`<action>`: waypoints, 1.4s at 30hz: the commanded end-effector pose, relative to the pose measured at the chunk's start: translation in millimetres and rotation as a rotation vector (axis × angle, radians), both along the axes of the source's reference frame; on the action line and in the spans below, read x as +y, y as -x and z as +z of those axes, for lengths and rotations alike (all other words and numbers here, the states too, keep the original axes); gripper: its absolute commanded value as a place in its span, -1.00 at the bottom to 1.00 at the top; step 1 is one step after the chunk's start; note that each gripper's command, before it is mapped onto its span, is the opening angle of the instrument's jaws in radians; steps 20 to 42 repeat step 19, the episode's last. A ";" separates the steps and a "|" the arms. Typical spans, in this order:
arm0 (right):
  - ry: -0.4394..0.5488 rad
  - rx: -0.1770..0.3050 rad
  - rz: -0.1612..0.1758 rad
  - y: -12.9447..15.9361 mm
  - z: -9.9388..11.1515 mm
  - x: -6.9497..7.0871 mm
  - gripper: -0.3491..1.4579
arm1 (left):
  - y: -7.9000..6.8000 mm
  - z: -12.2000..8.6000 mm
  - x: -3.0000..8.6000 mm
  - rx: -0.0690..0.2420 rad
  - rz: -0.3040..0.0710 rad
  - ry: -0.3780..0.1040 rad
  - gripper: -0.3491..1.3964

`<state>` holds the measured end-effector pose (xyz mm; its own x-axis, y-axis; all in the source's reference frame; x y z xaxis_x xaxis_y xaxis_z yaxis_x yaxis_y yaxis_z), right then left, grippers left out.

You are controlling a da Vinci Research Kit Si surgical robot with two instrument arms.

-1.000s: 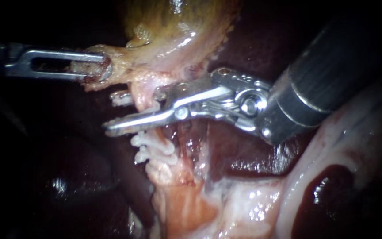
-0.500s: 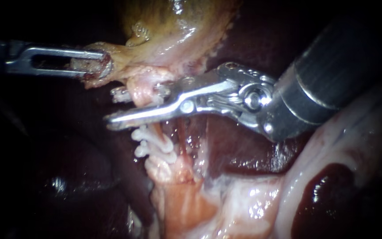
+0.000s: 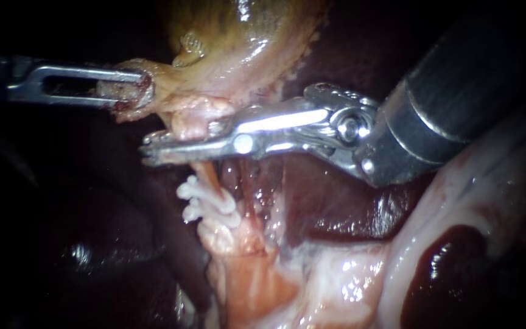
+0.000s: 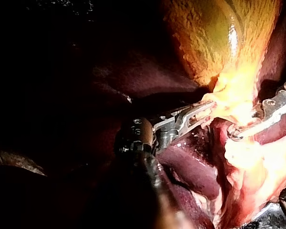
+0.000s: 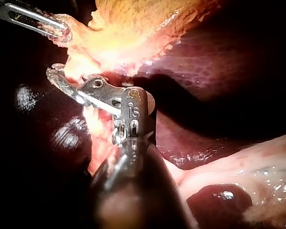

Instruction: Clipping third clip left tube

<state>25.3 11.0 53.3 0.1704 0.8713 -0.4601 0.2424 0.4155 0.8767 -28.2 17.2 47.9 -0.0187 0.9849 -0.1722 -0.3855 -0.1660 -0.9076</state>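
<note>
Framing the scene, the dark liver point(image 3: 336, 207) is surrounding the yellow gallbladder point(image 3: 245, 36), whose neck the left instrument point(image 3: 144, 90)'s tool is gripping. The right instrument point(image 3: 153, 146)'s tool is clamping crosswise on the left tube point(image 3: 205, 176), which is running top to bottom, just above two white clips point(image 3: 208, 204), with open room lying to its left.

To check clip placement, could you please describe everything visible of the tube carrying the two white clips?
The tube is a thin, pale pink, wet-looking strand running down from the gallbladder. Two white clips sit side by side across it, their ends sticking out to one side. Between them and the gallbladder the right tool has its jaws shut across the tube, which bulges slightly over the upper jaw.
</note>
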 end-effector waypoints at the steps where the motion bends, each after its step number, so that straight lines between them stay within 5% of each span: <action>1: 0.001 0.001 -0.001 0.2 0.0 -0.1 -1.00 | 0.0 0.0 0.0 0.000 0.000 0.000 -1.00; 42: 0.003 -0.020 0.009 0.8 0.0 0.3 -1.00 | 0.1 0.0 0.0 0.000 -0.001 0.000 -1.00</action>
